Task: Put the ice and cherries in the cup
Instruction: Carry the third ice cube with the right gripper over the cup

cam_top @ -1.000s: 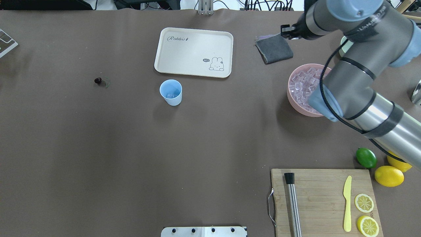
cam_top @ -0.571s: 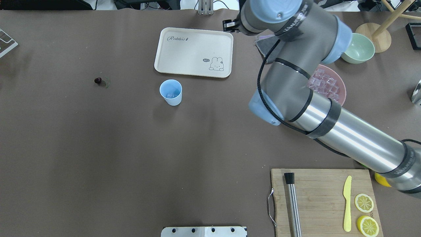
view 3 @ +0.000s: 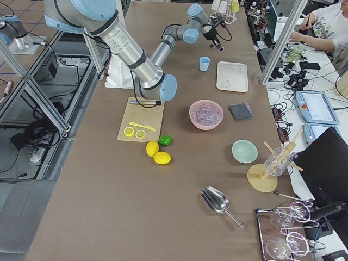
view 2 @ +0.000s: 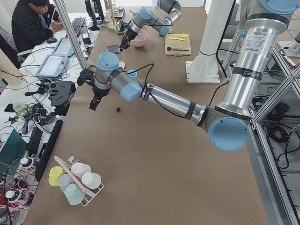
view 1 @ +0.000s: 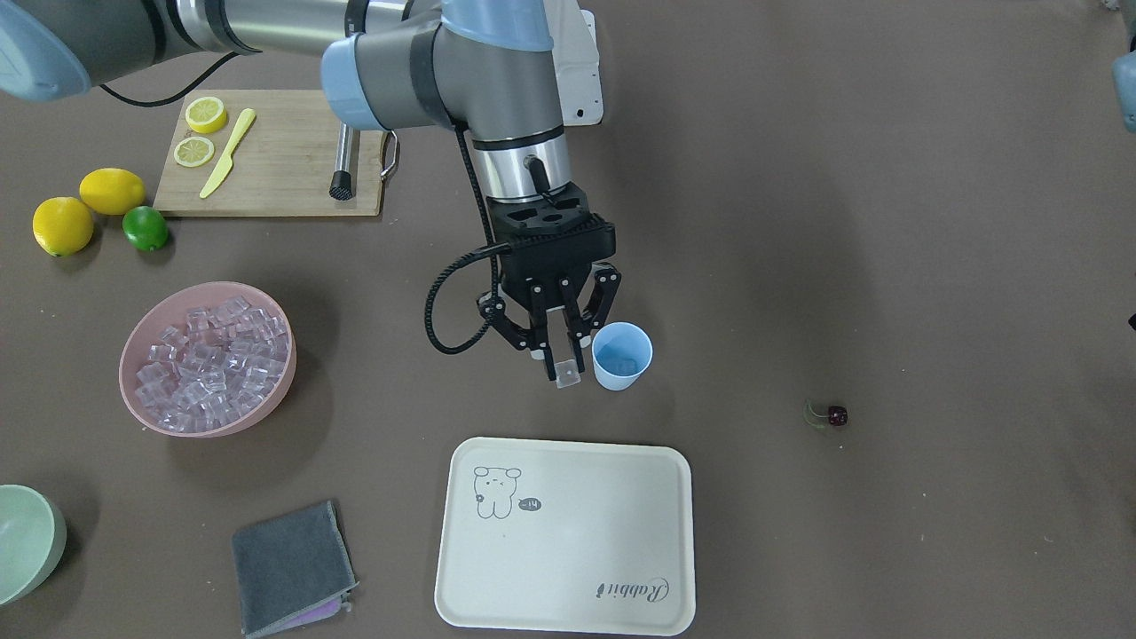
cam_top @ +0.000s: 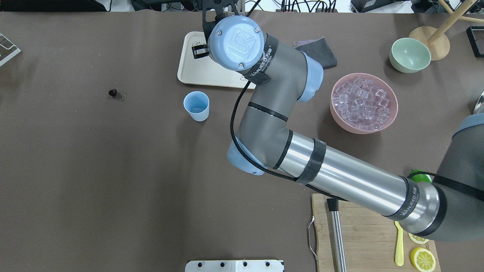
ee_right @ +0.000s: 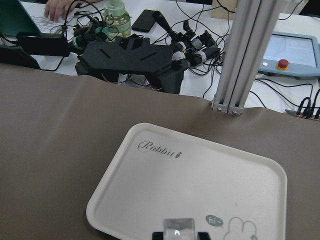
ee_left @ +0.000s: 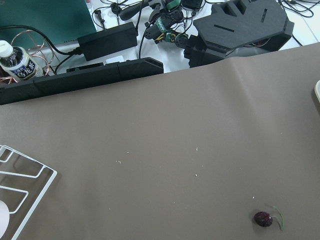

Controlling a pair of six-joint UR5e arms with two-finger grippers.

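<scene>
Brown table (view 1: 887, 222) with cup (view 1: 612, 380), cherry (view 1: 836, 414), tray (view 1: 568, 541), pink bowl (view 1: 213, 427), cloth (view 1: 288, 568), cutting board (view 1: 275, 169), lemons (view 1: 62, 226), lime (view 1: 145, 228).

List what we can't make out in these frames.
- Ice cube in right gripper: overhead, the wrist hides it.
- Cup contents: too faint to count cubes.
</scene>
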